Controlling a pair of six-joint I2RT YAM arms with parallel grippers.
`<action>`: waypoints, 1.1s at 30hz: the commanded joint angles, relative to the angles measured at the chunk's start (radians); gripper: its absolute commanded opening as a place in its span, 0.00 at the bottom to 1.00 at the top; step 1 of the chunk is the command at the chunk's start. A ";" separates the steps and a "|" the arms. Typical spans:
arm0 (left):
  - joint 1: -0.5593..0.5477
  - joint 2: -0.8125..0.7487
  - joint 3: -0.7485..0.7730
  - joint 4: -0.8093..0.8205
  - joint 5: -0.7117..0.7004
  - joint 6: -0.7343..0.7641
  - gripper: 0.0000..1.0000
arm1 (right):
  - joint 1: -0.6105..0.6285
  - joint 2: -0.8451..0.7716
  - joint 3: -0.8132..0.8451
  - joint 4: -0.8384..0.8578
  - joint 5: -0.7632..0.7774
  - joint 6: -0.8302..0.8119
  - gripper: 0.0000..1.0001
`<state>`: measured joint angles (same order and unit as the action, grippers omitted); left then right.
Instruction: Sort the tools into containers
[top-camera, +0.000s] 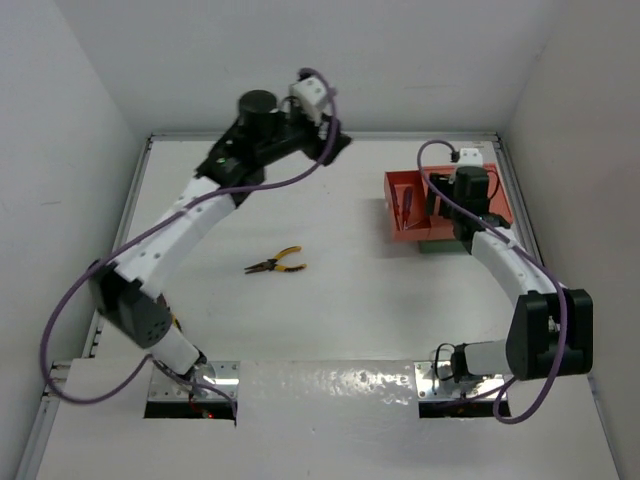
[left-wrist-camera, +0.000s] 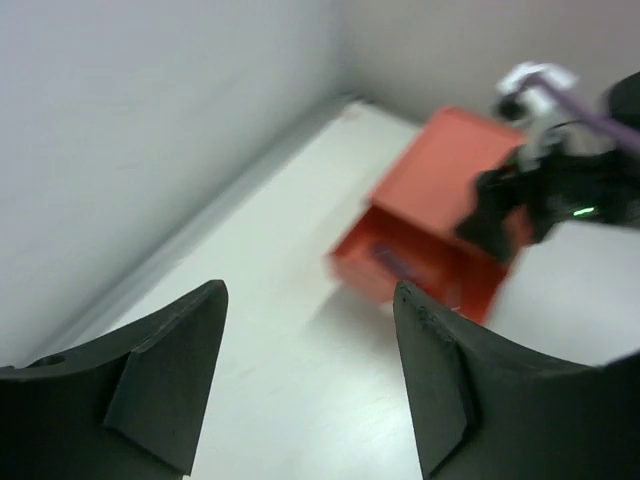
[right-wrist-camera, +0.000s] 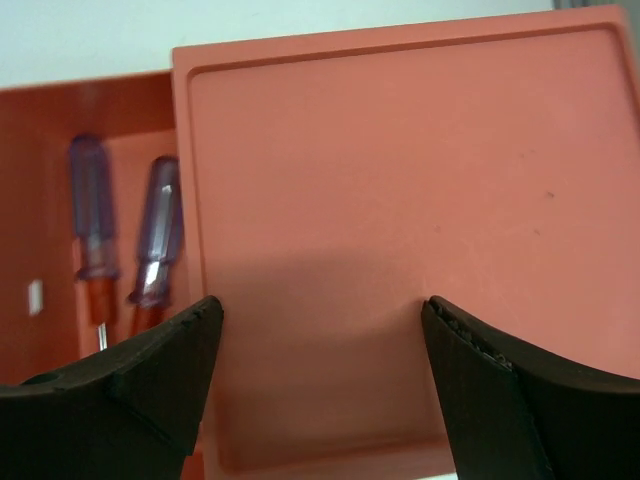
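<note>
Pliers (top-camera: 277, 264) with yellow-orange handles lie on the table's middle. The orange-red tray (top-camera: 391, 212) sits at the right back on a dark green tray (top-camera: 437, 246). Two screwdrivers (right-wrist-camera: 155, 240) with blue handles lie in its left compartment. My right gripper (right-wrist-camera: 320, 310) is open and empty, just above the bare right compartment (right-wrist-camera: 400, 200); in the top view it (top-camera: 440, 210) is over the tray. My left gripper (left-wrist-camera: 310, 300) is open and empty, raised near the back wall (top-camera: 337, 145), far from the pliers. The orange-red tray (left-wrist-camera: 430, 210) shows blurred ahead of it.
White walls close the table on the left, back and right. The right arm (left-wrist-camera: 560, 190) stands over the tray in the left wrist view. Cables hang from both arms. Both arm bases sit at the near edge.
</note>
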<state>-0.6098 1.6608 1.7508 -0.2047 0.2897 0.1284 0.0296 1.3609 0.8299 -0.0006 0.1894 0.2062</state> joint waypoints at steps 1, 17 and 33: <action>0.128 -0.160 -0.160 -0.125 -0.096 0.213 0.65 | 0.120 0.003 0.049 -0.205 0.045 -0.128 0.82; 0.282 -0.313 -0.565 0.117 0.126 0.185 0.64 | -0.013 0.260 0.088 -0.142 -0.008 0.085 0.58; 0.105 0.379 0.012 0.090 -0.058 0.004 0.52 | -0.094 0.300 0.006 -0.079 -0.128 -0.050 0.62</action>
<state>-0.5289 2.0254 1.6859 -0.1364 0.3119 0.1951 -0.0444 1.5833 0.9260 0.2314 0.1089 0.1814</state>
